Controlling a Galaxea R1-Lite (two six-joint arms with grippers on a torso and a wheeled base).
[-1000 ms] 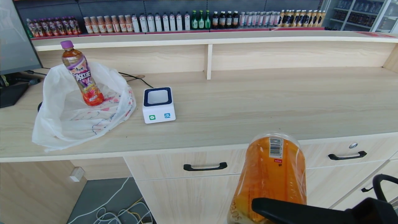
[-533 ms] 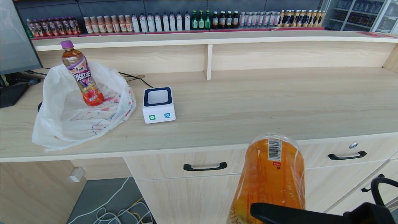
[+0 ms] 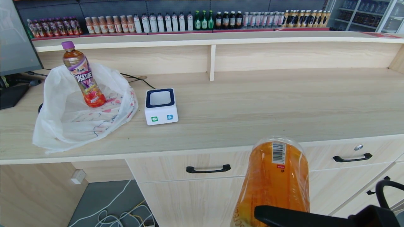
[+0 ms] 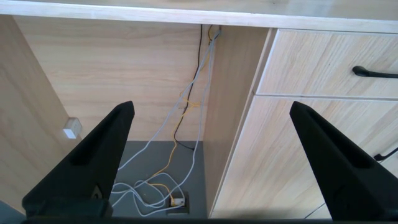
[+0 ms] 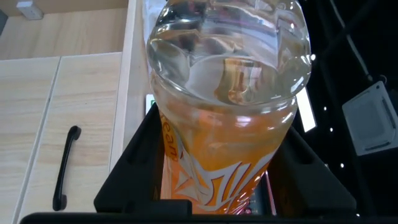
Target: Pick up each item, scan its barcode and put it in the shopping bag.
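My right gripper (image 3: 272, 215) is shut on an orange drink bottle (image 3: 275, 179), held in front of the counter's drawers with its barcode (image 3: 279, 153) facing up. The right wrist view shows the bottle's clear end (image 5: 227, 68) standing out between the black fingers (image 5: 134, 171). A white shopping bag (image 3: 68, 119) lies open at the counter's left, with a purple-capped tea bottle (image 3: 83, 77) standing in it. The white scanner box (image 3: 161, 106) with a blue rim sits just right of the bag. My left gripper (image 4: 211, 168) is open, low in front of the cabinet.
A wooden counter (image 3: 252, 107) with a raised back shelf (image 3: 221, 39) runs across. Drawers with black handles (image 3: 208, 169) sit under its front edge. A monitor (image 3: 15, 41) stands at the far left. Cables (image 4: 155, 186) lie on the floor under the counter.
The orange bottle in my right gripper has sunk slightly. Nothing on the counter has moved.
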